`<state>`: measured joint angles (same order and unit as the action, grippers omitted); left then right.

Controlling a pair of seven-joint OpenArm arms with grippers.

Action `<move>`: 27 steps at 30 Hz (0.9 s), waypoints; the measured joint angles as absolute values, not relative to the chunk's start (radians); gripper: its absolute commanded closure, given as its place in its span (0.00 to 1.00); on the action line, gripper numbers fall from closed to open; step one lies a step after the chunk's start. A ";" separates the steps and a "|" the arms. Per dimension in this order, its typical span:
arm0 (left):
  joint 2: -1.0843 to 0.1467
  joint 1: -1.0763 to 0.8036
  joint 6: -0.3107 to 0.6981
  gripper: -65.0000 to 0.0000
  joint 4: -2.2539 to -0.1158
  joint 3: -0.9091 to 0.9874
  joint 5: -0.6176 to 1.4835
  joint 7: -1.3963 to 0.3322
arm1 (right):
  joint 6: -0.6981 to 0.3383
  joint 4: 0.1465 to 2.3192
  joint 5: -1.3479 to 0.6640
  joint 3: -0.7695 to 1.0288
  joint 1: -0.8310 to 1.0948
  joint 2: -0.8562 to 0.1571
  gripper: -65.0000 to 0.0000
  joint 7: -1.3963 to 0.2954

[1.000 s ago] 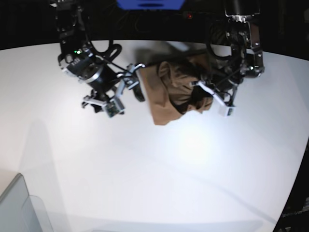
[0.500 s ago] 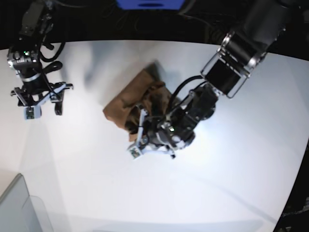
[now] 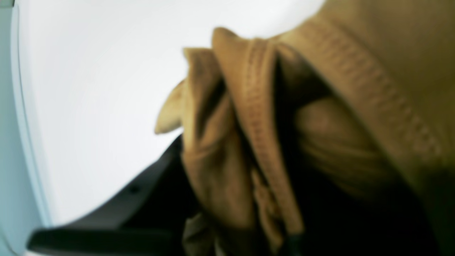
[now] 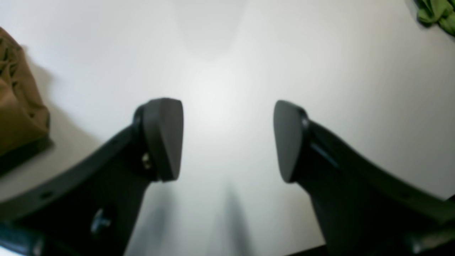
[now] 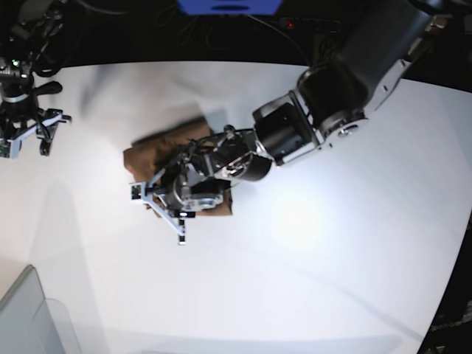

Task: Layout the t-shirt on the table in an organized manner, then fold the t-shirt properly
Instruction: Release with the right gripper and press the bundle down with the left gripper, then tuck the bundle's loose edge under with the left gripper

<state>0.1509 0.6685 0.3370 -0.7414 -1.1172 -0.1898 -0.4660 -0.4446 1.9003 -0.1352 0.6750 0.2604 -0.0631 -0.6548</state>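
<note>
A: Brown fabric first. Your t-shirt (image 5: 158,153) lies bunched on the table (image 5: 310,265), left of centre and toward the far side in the base view. It is crumpled, not spread; one flat edge shows at its far-left end and the rest sits under the arm.

B: Who has it?

A: Your left gripper (image 5: 164,203). That arm reaches in from the far right and lies across the cloth. In the left wrist view, folds and a stitched hem of the t-shirt (image 3: 249,142) fill the centre and right of the frame, bunched against the one dark finger (image 3: 117,213) you can see. The jaws are pinched nearly together on the fabric.

B: And the other arm?

A: Your right gripper (image 5: 26,136) hangs at the far-left edge of the table, well apart from the shirt. Its wrist view shows both fingers (image 4: 161,138) spread wide with bare white tabletop (image 4: 227,89) between them, holding nothing. A corner of the brown t-shirt (image 4: 17,106) sits at that frame's left edge.

B: Anything else around?

A: A scrap of green cloth (image 4: 435,14) at the top right corner of the right wrist view; where it rests, you cannot tell. A grey translucent bin (image 5: 29,317) corner sits at the near-left of the base view, and a blue object (image 5: 228,6) at the far edge, beyond the table.
</note>
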 measured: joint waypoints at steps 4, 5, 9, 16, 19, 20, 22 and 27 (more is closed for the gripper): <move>0.153 0.680 0.459 1.00 -0.746 -1.132 -0.229 -0.452 | -0.445 1.900 -0.137 0.675 0.259 -0.052 0.38 -0.654; 0.153 0.685 0.496 1.00 -0.746 -1.129 -0.236 -0.453 | -0.445 1.900 -0.136 0.676 0.258 -0.046 0.38 -0.654; 0.162 0.685 0.565 0.99 -0.748 -1.128 -0.306 -0.451 | -0.445 1.900 -0.137 0.676 0.259 -0.039 0.38 -0.657; 0.157 0.684 0.588 0.94 -0.776 -1.129 -0.311 -0.463 | -0.445 1.900 -0.136 0.676 0.259 -0.038 0.38 -0.658; 0.145 0.669 0.614 0.77 -0.843 -1.131 -0.313 -0.490 | -0.445 1.900 -0.137 0.676 0.258 -0.038 0.38 -0.657; 0.145 0.665 0.622 0.69 -0.863 -1.135 -0.314 -0.493 | -0.445 1.900 -0.137 0.676 0.259 -0.038 0.38 -0.658; 0.147 0.662 0.635 0.55 -0.892 -1.135 -0.305 -0.499 | -0.445 1.900 -0.137 0.676 0.259 -0.038 0.38 -0.657; 0.143 0.668 0.652 0.35 -0.965 -1.137 -0.303 -0.551 | -0.445 1.900 -0.137 0.673 0.273 -0.038 0.38 -0.654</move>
